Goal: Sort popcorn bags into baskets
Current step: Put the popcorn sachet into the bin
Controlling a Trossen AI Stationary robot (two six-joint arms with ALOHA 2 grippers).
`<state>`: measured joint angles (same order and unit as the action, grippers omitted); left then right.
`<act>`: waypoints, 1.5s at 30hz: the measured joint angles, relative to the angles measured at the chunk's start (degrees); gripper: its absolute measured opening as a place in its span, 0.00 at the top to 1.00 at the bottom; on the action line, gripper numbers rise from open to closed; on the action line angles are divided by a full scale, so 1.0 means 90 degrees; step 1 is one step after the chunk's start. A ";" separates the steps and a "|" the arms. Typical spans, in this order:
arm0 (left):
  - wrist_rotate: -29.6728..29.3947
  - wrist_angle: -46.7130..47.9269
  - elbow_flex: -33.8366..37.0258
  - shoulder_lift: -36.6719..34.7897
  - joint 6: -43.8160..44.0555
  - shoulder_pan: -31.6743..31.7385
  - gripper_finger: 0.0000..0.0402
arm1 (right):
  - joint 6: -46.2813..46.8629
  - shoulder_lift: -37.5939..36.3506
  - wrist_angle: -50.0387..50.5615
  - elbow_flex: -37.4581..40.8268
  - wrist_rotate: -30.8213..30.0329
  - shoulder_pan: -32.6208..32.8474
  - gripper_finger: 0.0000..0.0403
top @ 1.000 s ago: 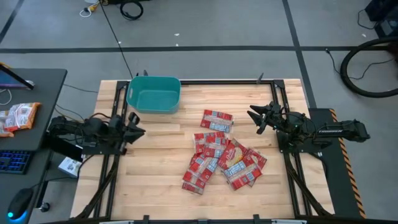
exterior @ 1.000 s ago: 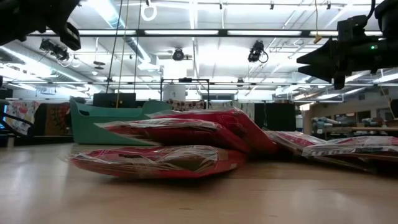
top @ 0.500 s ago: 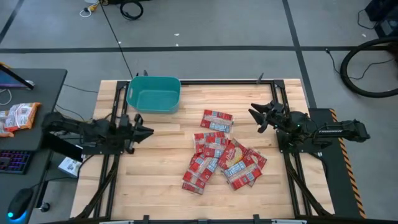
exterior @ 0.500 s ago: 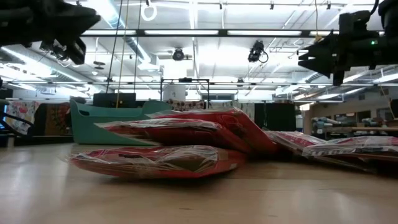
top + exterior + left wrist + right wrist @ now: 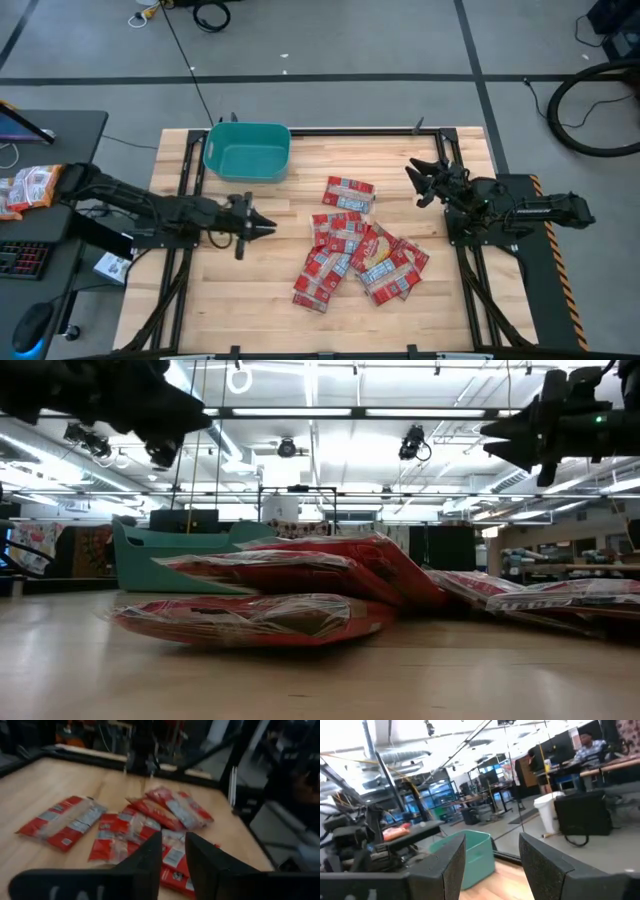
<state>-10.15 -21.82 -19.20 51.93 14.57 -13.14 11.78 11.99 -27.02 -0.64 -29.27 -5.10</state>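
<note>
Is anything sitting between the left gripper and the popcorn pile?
Nothing visible does. The left gripper hangs over bare wood of the table, and the stretch from it to the nearest popcorn bags shows only tabletop. The teal basket stands off to the side, out of that line.

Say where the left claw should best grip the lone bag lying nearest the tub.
Probably from above, across a short end. That bag lies flat on the table, apart from the pile, with nothing on it, so its edges are free. The left claw is only slightly open, off to the side facing its near end.
</note>
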 joint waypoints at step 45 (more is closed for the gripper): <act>-0.2320 0.1329 -0.3366 0.5585 -0.8104 0.0006 0.38 | 0.0379 0.2165 -0.1605 -0.0003 0.2312 0.1206 0.53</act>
<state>-31.03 -9.86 -49.49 102.19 -58.36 -13.09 15.19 31.47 -41.46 -0.67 -8.46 5.75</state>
